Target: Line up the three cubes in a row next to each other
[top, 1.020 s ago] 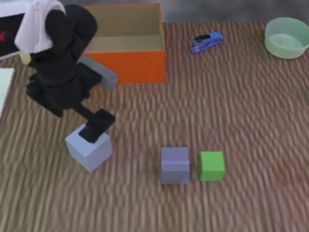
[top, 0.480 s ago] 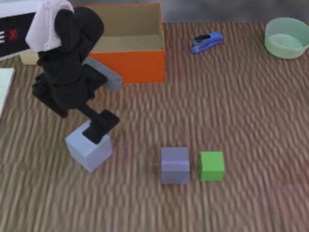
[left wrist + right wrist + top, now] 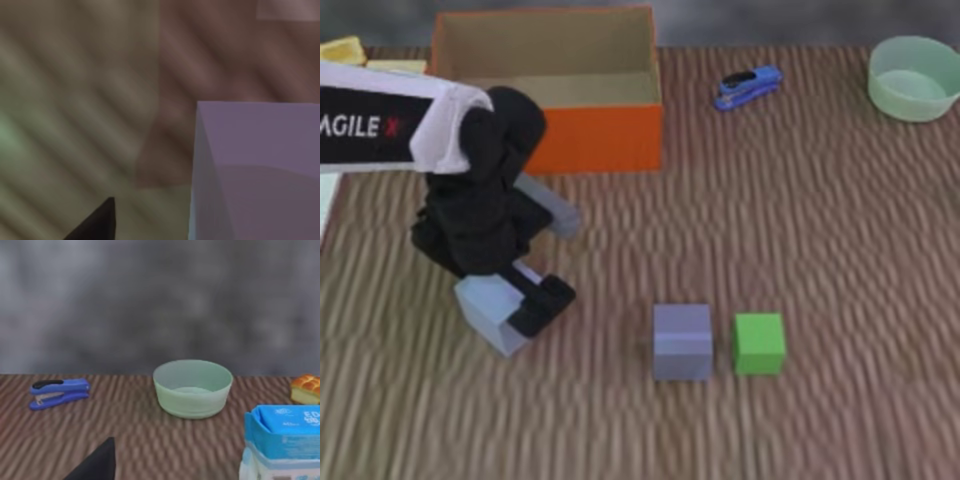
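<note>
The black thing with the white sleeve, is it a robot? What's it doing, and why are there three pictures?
Yes, that's the left arm of a robot. Its left gripper is down at the pale lavender-blue cube; whether it grips yet isn't clear. One picture looks down from above. Two come from cameras on the wrists: the left one sees that cube up close. The right arm is out of the top picture; its camera sees a green bowl and a blue stapler. A purple cube and green cube sit side by side. An orange box stands behind.

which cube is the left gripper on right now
The pale lavender-blue cube, biggest and farthest left; the left gripper is down on it. The purple cube and green cube stand untouched.
</note>
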`<state>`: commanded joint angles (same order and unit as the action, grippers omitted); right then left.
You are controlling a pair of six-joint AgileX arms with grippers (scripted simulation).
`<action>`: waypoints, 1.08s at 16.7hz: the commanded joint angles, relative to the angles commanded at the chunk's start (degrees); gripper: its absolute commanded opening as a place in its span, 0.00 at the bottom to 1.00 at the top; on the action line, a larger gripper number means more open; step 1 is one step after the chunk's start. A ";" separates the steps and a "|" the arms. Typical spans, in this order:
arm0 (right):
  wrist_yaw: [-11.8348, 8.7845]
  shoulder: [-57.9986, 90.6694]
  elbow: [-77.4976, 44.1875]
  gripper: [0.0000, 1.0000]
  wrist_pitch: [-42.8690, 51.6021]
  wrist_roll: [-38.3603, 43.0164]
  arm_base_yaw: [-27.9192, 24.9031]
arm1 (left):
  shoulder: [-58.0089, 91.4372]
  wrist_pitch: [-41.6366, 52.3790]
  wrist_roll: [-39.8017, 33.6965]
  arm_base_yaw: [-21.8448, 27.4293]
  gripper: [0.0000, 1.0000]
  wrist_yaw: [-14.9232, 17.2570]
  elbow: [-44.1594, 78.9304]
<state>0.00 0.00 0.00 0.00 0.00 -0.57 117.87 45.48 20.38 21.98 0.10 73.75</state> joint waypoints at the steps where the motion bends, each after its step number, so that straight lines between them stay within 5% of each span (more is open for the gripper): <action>1: 0.00 0.00 0.00 1.00 0.00 0.00 0.00 | 0.70 -1.43 0.01 0.00 1.00 0.01 -0.90; 6: 0.00 0.00 0.00 1.00 0.00 0.00 0.00 | 1.27 -2.45 0.03 0.01 1.00 0.01 -1.58; 18: 0.00 0.00 0.00 1.00 0.00 0.00 0.00 | 1.27 -2.45 0.03 0.01 0.10 0.01 -1.58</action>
<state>0.00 0.00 0.00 0.00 0.00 -0.57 119.14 43.03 20.40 21.99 0.11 72.17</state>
